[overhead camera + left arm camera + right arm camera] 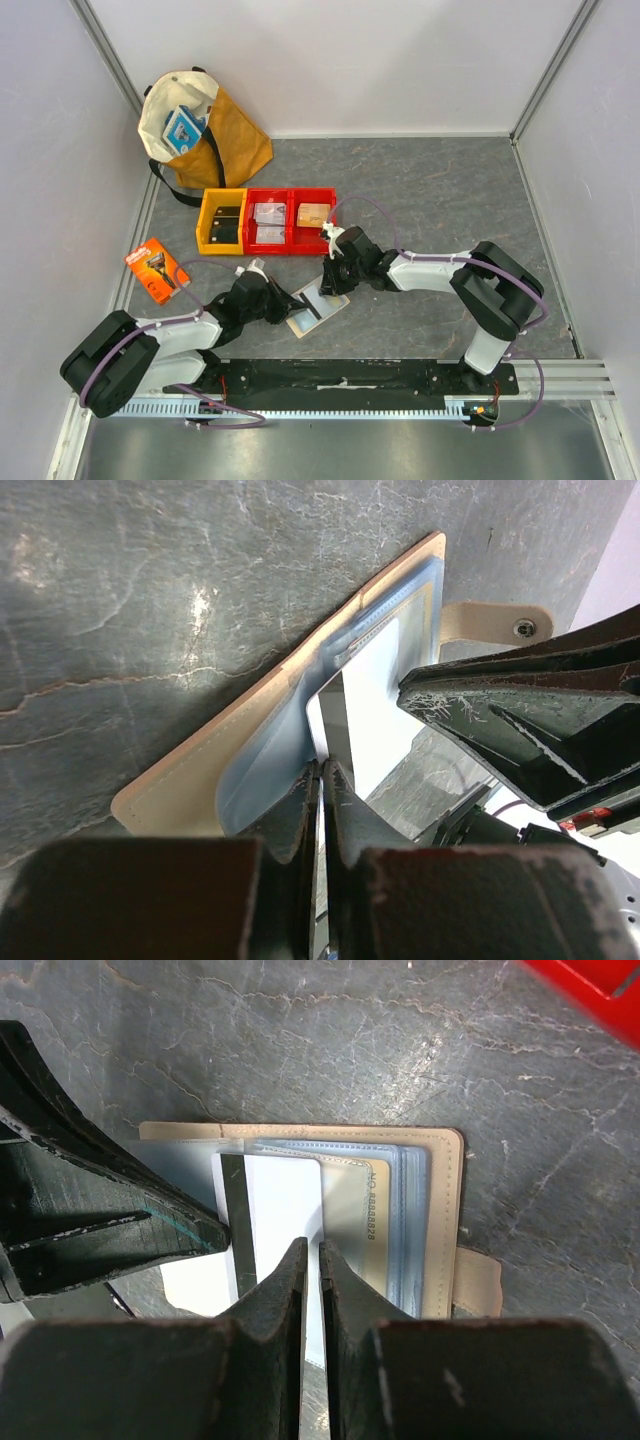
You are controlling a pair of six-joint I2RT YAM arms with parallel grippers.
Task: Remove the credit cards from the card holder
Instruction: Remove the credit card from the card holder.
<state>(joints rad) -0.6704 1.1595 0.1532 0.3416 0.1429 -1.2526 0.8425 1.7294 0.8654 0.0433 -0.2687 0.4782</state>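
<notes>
Card holder [445, 1210], beige-tan, lay open and flat on the grey table [430, 200], at its near middle, between the two grippers. Snap tab [495, 620] stuck out from its right edge. Blue-grey plastic sleeves [405, 1210] were stacked inside.

White card [280, 1195], with a dark stripe along its left edge, stood partly out of the sleeves, on the left side of the open holder. Second card [368, 1220], pale with a row of printed digits, sat inside a sleeve just right of it.

Left gripper [321, 775] was at the holder's left edge, fingers pressed together with only a thin pale edge between them; whether that edge was sleeve or card could not be told. One sleeve bowed up toward these fingers.

Right gripper [308, 1255] was at the holder's far right side, over the white card's right edge, fingers drawn almost together with a narrow slit left between them. Whether they clamped the card could not be told. Tips of the two grippers were near each other, just above the white card.

Other items, all well apart from the holder:
- Tote bag [225, 130], cream and mustard, far left corner.
- Yellow bin [208, 215] and red bins [290, 191], in a row on the far side of the grippers; tan block [313, 214] in the right red bin.
- Orange package [157, 270], left edge of the table.
</notes>
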